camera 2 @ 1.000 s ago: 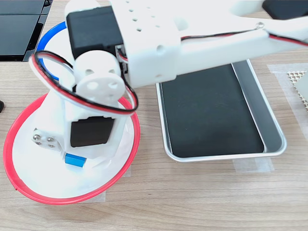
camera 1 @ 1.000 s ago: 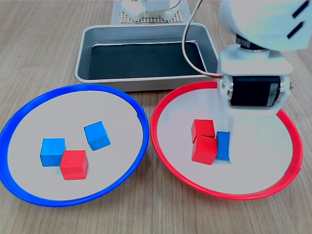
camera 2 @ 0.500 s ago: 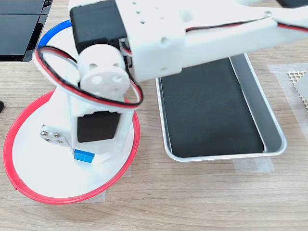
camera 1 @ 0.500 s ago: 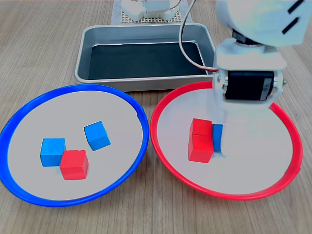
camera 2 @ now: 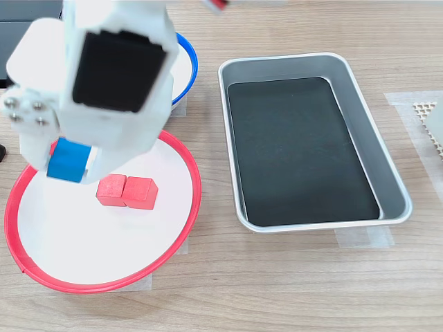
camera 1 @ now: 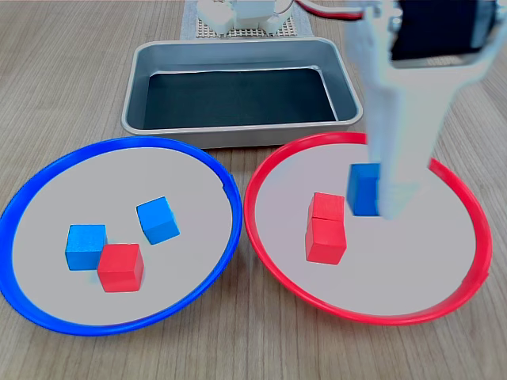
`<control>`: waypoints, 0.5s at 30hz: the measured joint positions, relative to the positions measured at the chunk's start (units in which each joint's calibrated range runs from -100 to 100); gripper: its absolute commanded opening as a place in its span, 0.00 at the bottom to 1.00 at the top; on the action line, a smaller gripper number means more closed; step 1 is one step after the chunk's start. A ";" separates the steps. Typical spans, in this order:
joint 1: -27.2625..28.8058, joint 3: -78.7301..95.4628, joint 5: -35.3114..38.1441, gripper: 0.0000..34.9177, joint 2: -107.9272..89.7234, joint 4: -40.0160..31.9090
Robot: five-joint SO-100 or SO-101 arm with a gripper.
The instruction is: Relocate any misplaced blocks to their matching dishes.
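Up it comes: a second ago the end effector (camera 1: 372,192) was low in the red-rimmed plate (camera 1: 261,237) beside the two red cubes; now it's raised and the blue cube (camera 1: 363,190) has lifted with it, clear of the plate floor in both exterior views.

Progress: roughly a quarter done, by my read.
- Blue cube is picked but not delivered. It hangs above the red-rimmed plate, toward that plate's far rim in the first exterior view.
- Two red cubes (camera 1: 325,228) sit touching each other near the middle of the red-rimmed plate. Those are fine.
- Blue-rimmed plate (camera 1: 47,170) holds two blue cubes (camera 1: 85,245) plus one stray red cube (camera 1: 120,267), which touches the nearer blue one on the side toward the tabletop's front edge.
- Silver tray (camera 1: 150,119) at the tabletop's far edge is not involved.

Left to do: carry the blue cube across to the blue-rimmed plate and release it, then fetch the red stray and put it in the red-rimmed plate.

End effector: clamped narrow on the blue cube, one white finger across its face. The far finger is hidden, so I can't judge grip depth. The cube looks roughly level in the second exterior view.
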 measured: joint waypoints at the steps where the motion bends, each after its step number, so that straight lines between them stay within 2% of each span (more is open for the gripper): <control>1: 1.33 0.00 0.93 0.01 -0.26 0.00; 12: 15.58 5.81 8.45 0.01 -3.15 -2.20; 15: 16.73 7.71 9.08 0.01 -3.15 -2.85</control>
